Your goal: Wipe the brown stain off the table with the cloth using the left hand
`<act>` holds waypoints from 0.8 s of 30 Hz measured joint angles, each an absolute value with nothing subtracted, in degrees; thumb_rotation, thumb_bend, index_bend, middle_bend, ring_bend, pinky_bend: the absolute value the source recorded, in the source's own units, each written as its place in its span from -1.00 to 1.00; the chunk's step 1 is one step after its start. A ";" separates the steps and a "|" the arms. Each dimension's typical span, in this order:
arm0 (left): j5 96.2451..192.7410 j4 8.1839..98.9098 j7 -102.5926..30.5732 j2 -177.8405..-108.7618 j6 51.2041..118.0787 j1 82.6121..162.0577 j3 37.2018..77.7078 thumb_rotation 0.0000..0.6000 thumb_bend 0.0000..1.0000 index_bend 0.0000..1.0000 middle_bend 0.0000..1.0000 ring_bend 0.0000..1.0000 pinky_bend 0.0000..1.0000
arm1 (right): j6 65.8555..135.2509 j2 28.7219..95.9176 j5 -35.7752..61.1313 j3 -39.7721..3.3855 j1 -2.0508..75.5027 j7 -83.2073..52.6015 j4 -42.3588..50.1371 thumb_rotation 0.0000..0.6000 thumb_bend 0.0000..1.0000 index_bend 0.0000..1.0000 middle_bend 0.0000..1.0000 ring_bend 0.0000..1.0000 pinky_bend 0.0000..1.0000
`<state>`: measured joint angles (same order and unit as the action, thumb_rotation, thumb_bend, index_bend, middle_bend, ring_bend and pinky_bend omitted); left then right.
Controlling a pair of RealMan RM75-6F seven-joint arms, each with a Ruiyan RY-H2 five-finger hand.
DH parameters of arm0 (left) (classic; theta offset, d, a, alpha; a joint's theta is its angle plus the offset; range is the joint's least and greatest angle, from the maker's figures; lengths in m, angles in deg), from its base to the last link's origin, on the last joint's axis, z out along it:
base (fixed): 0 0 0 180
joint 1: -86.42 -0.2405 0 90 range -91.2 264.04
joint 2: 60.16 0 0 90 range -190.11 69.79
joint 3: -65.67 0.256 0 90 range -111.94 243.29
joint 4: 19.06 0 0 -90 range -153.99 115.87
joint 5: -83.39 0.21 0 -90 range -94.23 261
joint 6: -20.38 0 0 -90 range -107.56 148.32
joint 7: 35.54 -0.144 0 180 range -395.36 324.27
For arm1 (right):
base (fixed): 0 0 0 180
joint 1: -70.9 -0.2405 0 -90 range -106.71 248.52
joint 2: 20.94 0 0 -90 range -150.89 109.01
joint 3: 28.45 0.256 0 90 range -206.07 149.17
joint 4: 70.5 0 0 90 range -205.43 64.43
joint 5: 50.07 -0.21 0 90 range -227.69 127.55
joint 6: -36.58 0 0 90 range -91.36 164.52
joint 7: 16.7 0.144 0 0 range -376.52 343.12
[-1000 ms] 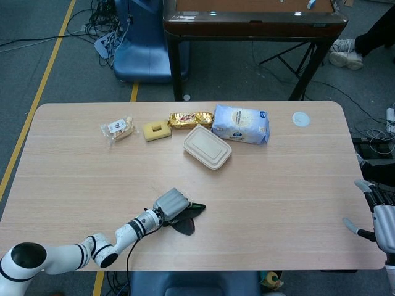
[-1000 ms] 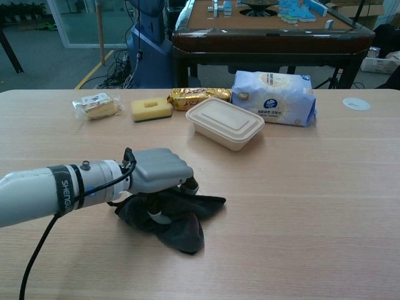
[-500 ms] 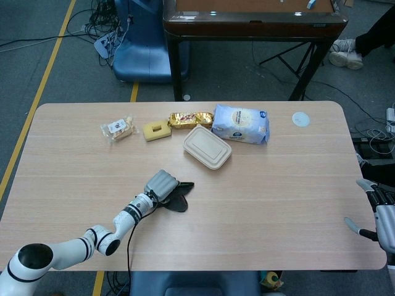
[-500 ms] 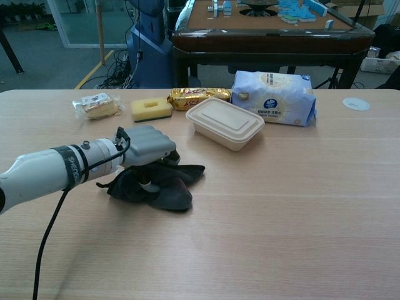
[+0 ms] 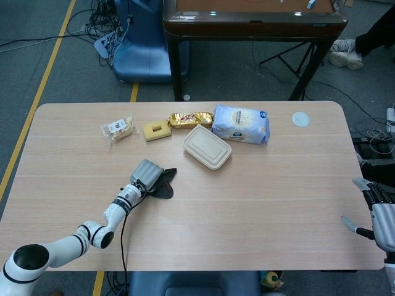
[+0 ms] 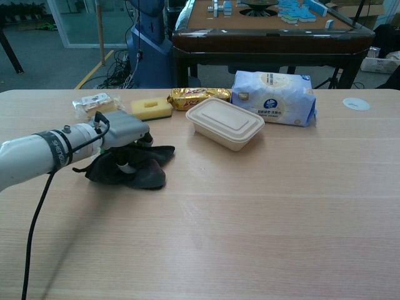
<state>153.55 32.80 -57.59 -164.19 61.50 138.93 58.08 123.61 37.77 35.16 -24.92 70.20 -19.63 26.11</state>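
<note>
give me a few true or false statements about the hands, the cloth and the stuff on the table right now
1. The left hand presses on the dark cloth. True.
2. The takeout container has its lid off. False: the lid is on.
3. The right hand holds a sponge. False: it holds nothing, at the table's right edge; the yellow sponge lies on the table.
4. The gold snack pack lies between the sponge and the blue-white wipes pack. True.
5. The cloth lies on the container. False: it lies on the table, apart from it.

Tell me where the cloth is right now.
The dark cloth lies left of centre on the table, under the left hand, just in front of the yellow sponge and left of the lidded container.
</note>
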 measured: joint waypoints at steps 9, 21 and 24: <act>159.39 42.54 -54.30 -163.77 62.70 139.09 60.84 1.00 -0.55 0.04 0.09 0.09 0.62 | 123.95 37.70 35.08 -24.98 70.47 -19.78 26.30 1.00 -0.52 -0.70 -0.61 -0.54 -0.44; 162.84 50.18 -55.35 -163.66 63.53 139.20 63.64 1.00 -0.55 0.04 0.09 0.09 0.61 | 124.44 37.62 34.89 -25.08 70.95 -19.68 26.31 1.00 -0.52 -0.70 -0.61 -0.54 -0.44; 162.25 47.53 -56.50 -164.33 63.87 139.10 63.22 1.00 -0.55 0.04 0.09 0.09 0.61 | 124.50 37.60 34.85 -25.08 71.03 -19.62 26.30 1.00 -0.52 -0.70 -0.61 -0.54 -0.44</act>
